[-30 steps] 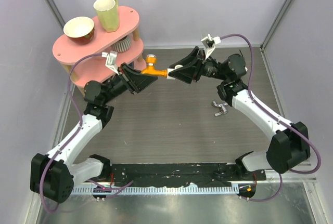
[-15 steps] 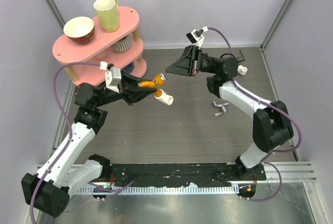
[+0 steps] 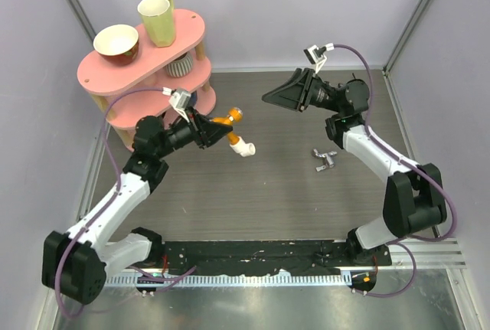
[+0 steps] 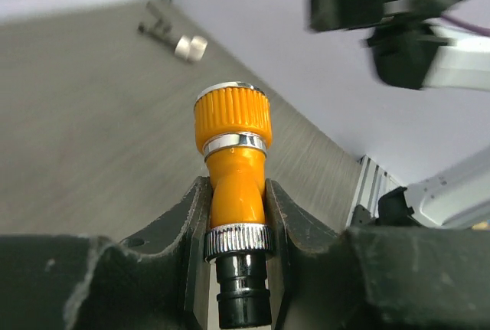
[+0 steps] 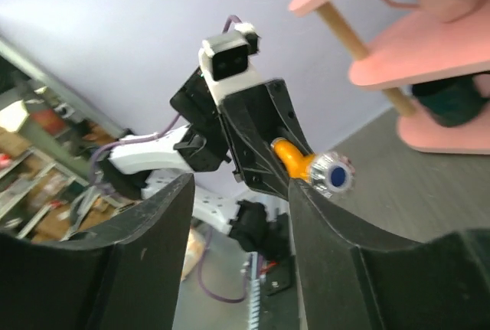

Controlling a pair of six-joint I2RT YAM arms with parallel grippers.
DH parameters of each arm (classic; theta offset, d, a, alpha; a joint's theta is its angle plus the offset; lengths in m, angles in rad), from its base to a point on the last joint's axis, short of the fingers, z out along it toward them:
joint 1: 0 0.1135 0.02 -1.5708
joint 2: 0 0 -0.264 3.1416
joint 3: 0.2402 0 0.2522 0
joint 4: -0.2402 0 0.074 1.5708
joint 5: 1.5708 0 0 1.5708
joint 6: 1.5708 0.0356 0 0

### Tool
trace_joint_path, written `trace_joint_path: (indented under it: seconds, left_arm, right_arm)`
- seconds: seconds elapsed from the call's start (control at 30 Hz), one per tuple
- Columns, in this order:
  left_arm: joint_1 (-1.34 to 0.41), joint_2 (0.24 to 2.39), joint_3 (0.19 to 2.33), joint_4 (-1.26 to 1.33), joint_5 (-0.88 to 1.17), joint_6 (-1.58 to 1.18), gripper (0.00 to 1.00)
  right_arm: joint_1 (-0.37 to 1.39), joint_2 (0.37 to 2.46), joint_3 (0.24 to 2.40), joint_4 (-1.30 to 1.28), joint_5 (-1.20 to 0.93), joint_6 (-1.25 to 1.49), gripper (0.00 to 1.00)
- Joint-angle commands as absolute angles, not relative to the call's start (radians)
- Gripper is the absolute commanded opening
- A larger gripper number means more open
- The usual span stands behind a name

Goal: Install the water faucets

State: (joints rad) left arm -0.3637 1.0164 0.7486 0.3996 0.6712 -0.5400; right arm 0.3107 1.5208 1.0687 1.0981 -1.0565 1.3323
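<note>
The left fingers (image 4: 187,230) clamp the orange tap (image 4: 233,184), and the white pipe fitting (image 3: 243,146) looks already joined to it, though small in view. The right fingers (image 5: 145,261) gape wide and empty, so any final tightening remains.

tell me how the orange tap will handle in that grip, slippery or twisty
Probably stiff and light: the orange tap looks like hard plastic, jutting straight from the left end effector. It may twist, since the fingers pinch its smooth round neck with the white fitting off-axis.

tap (image 4: 236,184): glossy orange plastic (ribbed chrome rings) | table (image 3: 268,188): matt woodgrain
</note>
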Motion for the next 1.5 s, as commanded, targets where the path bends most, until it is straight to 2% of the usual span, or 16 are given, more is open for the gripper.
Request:
trace_joint_path:
  seconds: [0.0, 0.03, 0.07, 0.13, 0.23, 0.5, 0.6, 0.7, 0.8, 0.83, 0.9, 0.93, 1.0, 1.17, 1.37, 1.47]
  left_arm:
    - [-0.362, 1.151, 0.683, 0.446, 0.519, -0.759, 0.0]
    - [-0.37, 1.179, 0.677, 0.48, 0.508, -0.805, 0.0]
    - [-0.374, 1.21, 0.669, 0.498, 0.5, -0.821, 0.0]
    - [-0.399, 1.308, 0.672, 0.543, 0.476, -0.863, 0.0]
    - [-0.435, 1.452, 0.701, 0.624, 0.462, -0.92, 0.0]
    - [-0.5, 1.813, 0.853, 0.82, 0.485, -1.089, 0.0]
    - [-0.517, 1.934, 0.888, 0.915, 0.483, -1.173, 0.0]
    - [-0.531, 2.017, 0.916, 0.945, 0.485, -1.196, 0.01]
    - [-0.537, 2.051, 0.92, 0.945, 0.486, -1.204, 0.21]
    - [-0.537, 2.054, 0.916, 0.945, 0.483, -1.21, 0.42]
    - [-0.537, 2.049, 0.893, 0.946, 0.469, -1.216, 0.62]
    - [-0.535, 2.042, 0.882, 0.945, 0.454, -1.215, 0.81]
    - [-0.534, 2.022, 0.847, 0.919, 0.44, -1.198, 0.97]
    - [-0.508, 1.86, 0.764, 0.737, 0.341, -1.117, 1.0]
    - [-0.472, 1.555, 0.771, 0.185, 0.089, -0.919, 1.0]
    - [-0.468, 1.432, 0.84, -0.105, -0.112, -0.879, 1.0]
  right_arm:
    - [0.291, 1.387, 1.06, 0.629, -0.965, 0.871, 0.65]
    - [0.291, 1.37, 1.089, 0.357, -0.871, 0.677, 0.7]
    - [0.29, 1.353, 1.107, 0.227, -0.811, 0.598, 0.77]
    - [0.29, 1.319, 1.133, 0.007, -0.686, 0.478, 0.82]
    - [0.285, 1.249, 1.105, -0.121, -0.577, 0.385, 0.88]
    - [0.261, 0.959, 0.905, -0.091, -0.195, 0.344, 0.91]
    - [0.261, 0.78, 0.735, 0.067, -0.123, 0.321, 0.92]
    - [0.259, 0.701, 0.67, 0.03, -0.063, 0.296, 0.92]
    - [0.261, 0.73, 0.716, -0.073, -0.014, 0.265, 0.93]
    - [0.261, 0.738, 0.733, -0.084, -0.009, 0.252, 0.93]
    - [0.261, 0.756, 0.744, -0.097, -0.006, 0.247, 0.93]
    - [0.261, 0.762, 0.75, -0.098, -0.005, 0.245, 0.93]
    - [0.259, 0.77, 0.758, -0.106, -0.005, 0.244, 0.93]
    - [0.261, 0.811, 0.787, -0.153, 0.104, 0.249, 0.93]
    - [0.261, 0.838, 0.828, -0.258, 0.251, 0.252, 0.94]
    - [0.261, 0.844, 0.842, -0.307, 0.359, 0.265, 0.94]
